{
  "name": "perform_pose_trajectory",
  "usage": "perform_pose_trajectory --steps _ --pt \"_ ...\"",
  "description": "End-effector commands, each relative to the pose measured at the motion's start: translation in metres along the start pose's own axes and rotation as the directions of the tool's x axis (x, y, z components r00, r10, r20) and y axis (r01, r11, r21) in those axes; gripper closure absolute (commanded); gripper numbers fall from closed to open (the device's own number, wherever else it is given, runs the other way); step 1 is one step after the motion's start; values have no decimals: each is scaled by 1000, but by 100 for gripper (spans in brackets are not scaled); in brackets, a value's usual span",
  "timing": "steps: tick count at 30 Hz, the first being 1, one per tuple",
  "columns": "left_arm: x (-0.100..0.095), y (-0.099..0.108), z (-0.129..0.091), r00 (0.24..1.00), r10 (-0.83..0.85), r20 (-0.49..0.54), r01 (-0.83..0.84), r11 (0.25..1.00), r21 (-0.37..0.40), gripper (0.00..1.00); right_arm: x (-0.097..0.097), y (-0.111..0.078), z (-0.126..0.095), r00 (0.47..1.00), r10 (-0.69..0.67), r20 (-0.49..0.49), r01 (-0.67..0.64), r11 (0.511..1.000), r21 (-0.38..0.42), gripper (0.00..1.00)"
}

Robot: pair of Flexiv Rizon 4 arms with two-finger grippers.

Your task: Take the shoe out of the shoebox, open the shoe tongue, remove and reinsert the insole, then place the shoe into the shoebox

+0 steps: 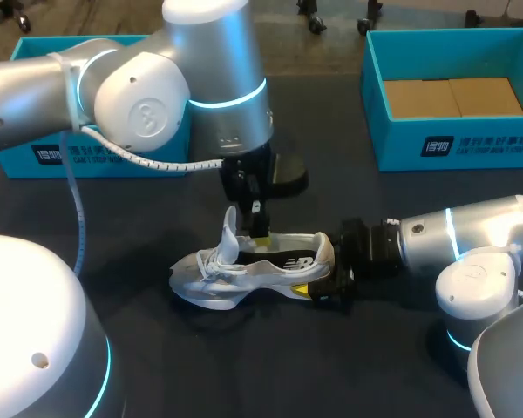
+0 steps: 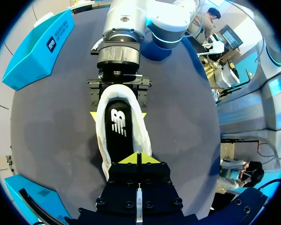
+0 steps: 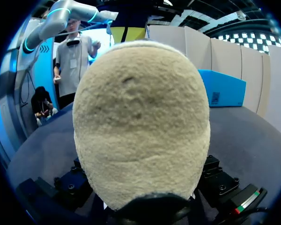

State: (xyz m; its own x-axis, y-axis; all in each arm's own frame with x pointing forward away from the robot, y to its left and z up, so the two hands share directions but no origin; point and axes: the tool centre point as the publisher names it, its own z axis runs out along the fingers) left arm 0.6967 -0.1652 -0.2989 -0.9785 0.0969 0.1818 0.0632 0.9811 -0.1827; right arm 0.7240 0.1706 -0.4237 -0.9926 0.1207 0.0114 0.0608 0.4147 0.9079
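A white sneaker (image 1: 244, 270) lies on the dark table, toe to the left, heel to the right, its tongue (image 1: 231, 231) standing up. My right gripper (image 1: 318, 283) holds the heel from both sides; the yellow tips flank it in the left wrist view, where the right gripper (image 2: 118, 115) shows beyond the shoe (image 2: 143, 136). The heel (image 3: 140, 122) fills the right wrist view. My left gripper (image 1: 260, 231) hangs over the shoe's opening, shut (image 2: 139, 158), its tips at the front of the black insole (image 2: 118, 124). Whether it pinches anything is hidden.
A teal shoebox (image 1: 453, 144) with brown cardboard inside stands at the back right. A second teal box (image 1: 35, 157) sits at the back left, partly behind my left arm. The teal boxes (image 2: 37, 47) (image 3: 225, 86) also show in the wrist views.
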Motion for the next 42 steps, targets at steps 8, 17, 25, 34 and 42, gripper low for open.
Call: perform_pose_trajectory --steps 8,17,25,34,42 --pt "-5 -9 20 1000 25 19 -26 1000 18 100 0 1 -1 1000 0 1 0 1000 3 100" --pt "-12 -25 40 999 40 18 -41 999 31 100 0 1 -1 1000 0 1 0 1000 3 100" --pt "-20 -28 64 997 82 -6 -82 996 27 100 0 1 -1 1000 0 1 0 1000 3 100" --pt "-21 -19 78 997 78 -25 -77 997 16 100 0 1 -1 1000 0 1 0 1000 3 100" --pt "-20 -15 86 996 80 -31 -80 997 6 93 0 1 -1 1000 0 1 0 1000 3 100"
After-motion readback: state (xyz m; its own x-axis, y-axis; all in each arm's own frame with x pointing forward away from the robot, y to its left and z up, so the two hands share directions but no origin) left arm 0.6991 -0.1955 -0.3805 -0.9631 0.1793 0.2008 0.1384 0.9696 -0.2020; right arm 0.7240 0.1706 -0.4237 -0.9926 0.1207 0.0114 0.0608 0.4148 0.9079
